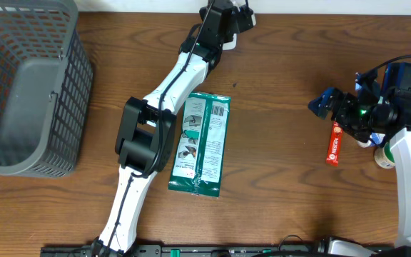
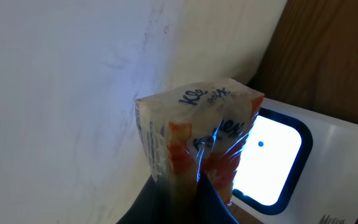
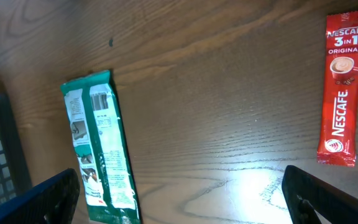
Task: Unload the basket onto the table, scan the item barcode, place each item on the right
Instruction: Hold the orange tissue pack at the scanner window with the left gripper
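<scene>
In the left wrist view my left gripper [image 2: 188, 202] is shut on a clear-wrapped Kleenex tissue pack [image 2: 194, 134] with orange print. The pack stands upright, close in front of a white scanner [image 2: 334, 155] whose window [image 2: 269, 162] glows bright, with blue light glinting on the wrap. Overhead, the left gripper [image 1: 240, 17] is at the table's far edge, and the pack is hidden by the arm there. My right gripper [image 1: 328, 104] [image 3: 185, 199] hangs open over bare wood at the right, nothing between its fingers [image 3: 48, 199].
A green packet [image 1: 202, 143] [image 3: 98, 149] lies at mid-table beside the left arm. A red Nescafe stick [image 1: 333, 143] [image 3: 340, 93] lies below the right gripper. A grey basket [image 1: 27, 93] fills the left side. A small white container [image 1: 385, 155] stands by the right arm.
</scene>
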`<action>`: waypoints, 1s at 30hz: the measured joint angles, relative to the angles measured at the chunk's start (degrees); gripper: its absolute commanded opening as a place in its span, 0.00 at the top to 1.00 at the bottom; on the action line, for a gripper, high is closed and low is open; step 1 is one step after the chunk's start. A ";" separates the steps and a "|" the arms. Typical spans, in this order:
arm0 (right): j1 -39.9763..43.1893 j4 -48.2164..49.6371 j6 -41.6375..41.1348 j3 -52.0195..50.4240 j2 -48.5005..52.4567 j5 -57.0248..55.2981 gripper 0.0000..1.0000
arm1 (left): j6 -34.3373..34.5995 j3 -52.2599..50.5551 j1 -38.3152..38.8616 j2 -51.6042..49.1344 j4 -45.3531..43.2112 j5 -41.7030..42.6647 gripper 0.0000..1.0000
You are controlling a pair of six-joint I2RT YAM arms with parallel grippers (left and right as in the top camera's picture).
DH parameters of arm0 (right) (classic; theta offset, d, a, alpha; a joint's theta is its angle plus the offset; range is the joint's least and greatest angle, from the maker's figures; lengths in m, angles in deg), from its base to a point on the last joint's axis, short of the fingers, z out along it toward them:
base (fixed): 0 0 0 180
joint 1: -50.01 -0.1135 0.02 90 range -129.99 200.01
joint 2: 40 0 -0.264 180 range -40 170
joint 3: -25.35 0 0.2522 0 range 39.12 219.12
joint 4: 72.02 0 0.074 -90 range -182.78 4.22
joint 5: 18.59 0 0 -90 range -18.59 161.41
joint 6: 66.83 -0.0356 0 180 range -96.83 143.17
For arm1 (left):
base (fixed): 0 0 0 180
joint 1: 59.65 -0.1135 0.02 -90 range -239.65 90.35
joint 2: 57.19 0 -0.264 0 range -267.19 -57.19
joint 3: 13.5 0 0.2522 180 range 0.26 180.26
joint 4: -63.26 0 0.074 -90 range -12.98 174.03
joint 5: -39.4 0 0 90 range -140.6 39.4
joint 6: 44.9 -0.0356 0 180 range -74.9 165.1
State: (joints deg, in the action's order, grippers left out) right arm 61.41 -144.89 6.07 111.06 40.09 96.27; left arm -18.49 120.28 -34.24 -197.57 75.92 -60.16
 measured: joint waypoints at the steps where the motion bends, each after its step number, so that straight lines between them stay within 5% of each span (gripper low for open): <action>1: 0.00 0.00 0.00 0.00 0.00 0.00 0.01 | -0.13 0.00 -0.09 -0.02 0.00 0.02 0.93; 30: 0.00 0.00 0.02 0.00 0.00 0.00 0.01 | -0.81 0.00 -2.27 -0.22 0.22 3.89 0.92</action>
State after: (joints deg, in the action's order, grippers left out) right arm 61.41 -144.89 6.09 111.06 40.09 96.27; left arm -19.30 120.28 -36.51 -197.79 76.14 -56.27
